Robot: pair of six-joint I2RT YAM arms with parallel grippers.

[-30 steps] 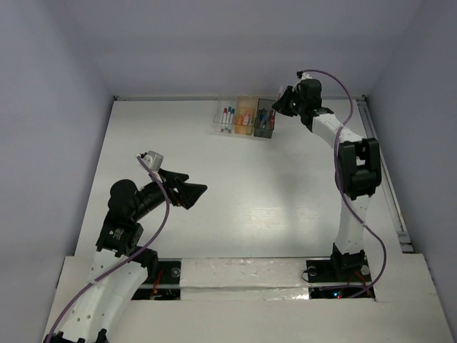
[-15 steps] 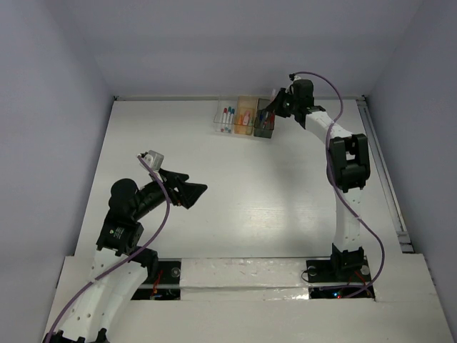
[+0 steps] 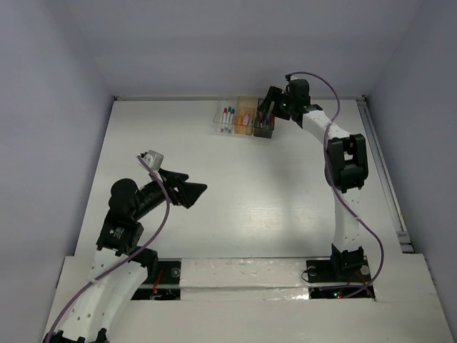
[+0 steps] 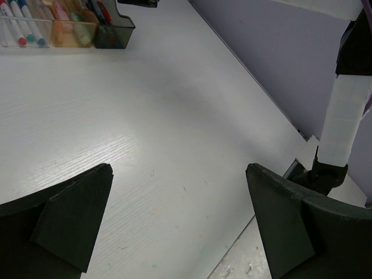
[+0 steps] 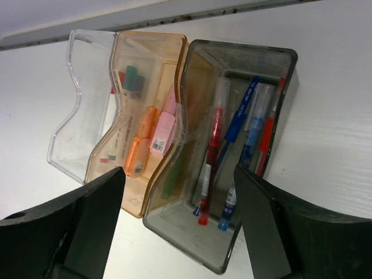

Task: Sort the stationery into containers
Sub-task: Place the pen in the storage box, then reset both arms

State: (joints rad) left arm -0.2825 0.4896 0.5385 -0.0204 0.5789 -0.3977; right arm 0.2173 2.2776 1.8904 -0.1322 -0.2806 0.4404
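Note:
Three containers stand in a row at the table's back: a clear bin (image 3: pixel 226 116) (image 5: pixel 81 116), an orange bin (image 3: pixel 246 116) (image 5: pixel 145 64) and a dark grey bin (image 3: pixel 265 123) (image 5: pixel 244 58). The grey bin holds a red pen (image 5: pixel 214 151) and blue pens (image 5: pixel 244 116). Inside the orange one lie a pink item (image 5: pixel 163 125) and an orange marker (image 5: pixel 139 142). Markers (image 4: pixel 23 26) lie in the clear bin. My right gripper (image 3: pixel 270 107) (image 5: pixel 179 171) hangs open just above the grey bin, with nothing between its fingers. Over the table's near left, my left gripper (image 3: pixel 193 191) (image 4: pixel 178 168) is open and holds nothing.
The back wall runs close behind the bins. A rail (image 3: pixel 385 179) lines the table's right edge. The right arm's white link (image 4: pixel 343 128) stands at the near right in the left wrist view. The white tabletop (image 3: pixel 250 186) lies between the arms.
My right gripper has moved left from beside the dark grey bin to over it, and its jaws have opened. The left arm has not moved.

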